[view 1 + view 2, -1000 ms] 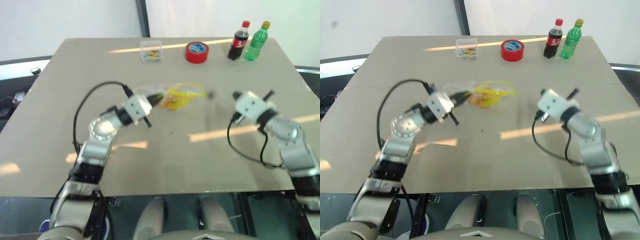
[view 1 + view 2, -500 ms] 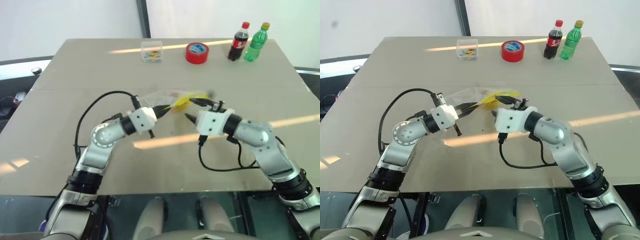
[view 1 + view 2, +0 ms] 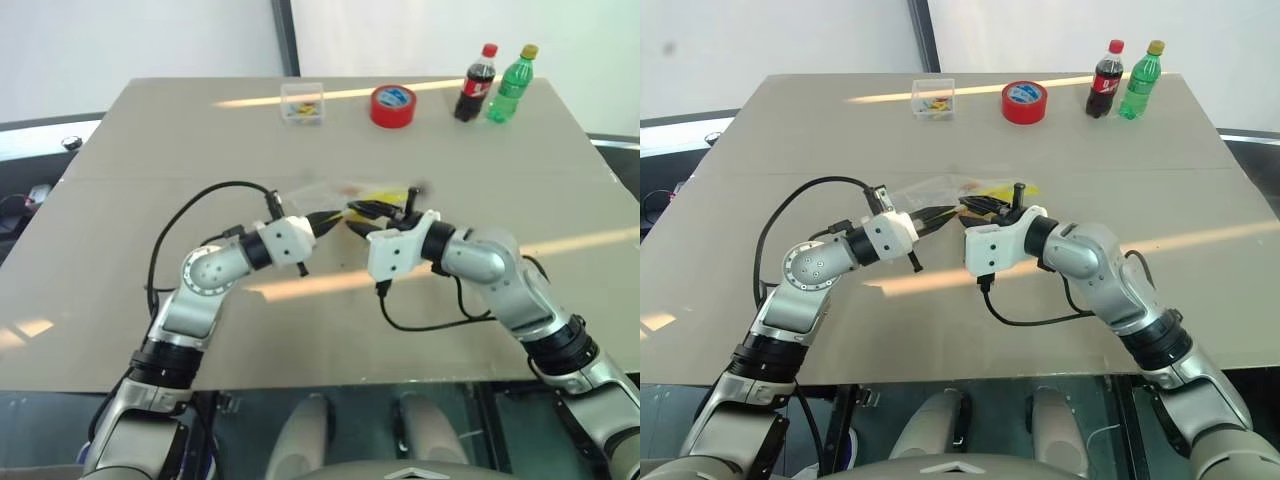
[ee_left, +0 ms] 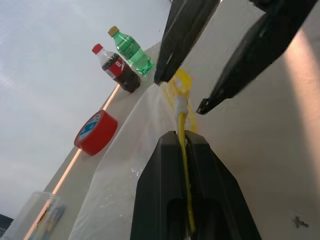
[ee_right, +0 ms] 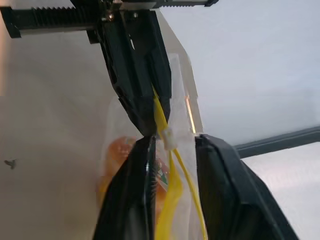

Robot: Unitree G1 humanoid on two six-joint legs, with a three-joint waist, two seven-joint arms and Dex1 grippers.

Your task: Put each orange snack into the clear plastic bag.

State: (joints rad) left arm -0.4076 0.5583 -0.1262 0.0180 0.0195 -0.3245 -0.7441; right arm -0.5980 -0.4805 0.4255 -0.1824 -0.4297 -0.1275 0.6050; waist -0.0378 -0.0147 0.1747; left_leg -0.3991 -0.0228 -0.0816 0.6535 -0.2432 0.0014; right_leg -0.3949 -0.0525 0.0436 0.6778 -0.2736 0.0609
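Left eye view has the wide beige tabletop point(image 3: 120, 200) under bright window glare; above its middle hangs the crinkly clear plastic bag point(image 3: 930, 190), orange snack point(image 5: 116, 155) inside; left gripper point(image 3: 330, 217) pinches its yellow seal strip point(image 4: 184, 150), probably steadying the mouth; right gripper point(image 3: 368, 222), fingers narrowly parted, straddles that strip.

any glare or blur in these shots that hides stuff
Left eye view: bright streaks of glare cross the table, and the clear plastic bag nearly vanishes against it. Right wrist view: an orange snack looks hazy through the film. Left wrist view: the bottles stay fairly sharp.
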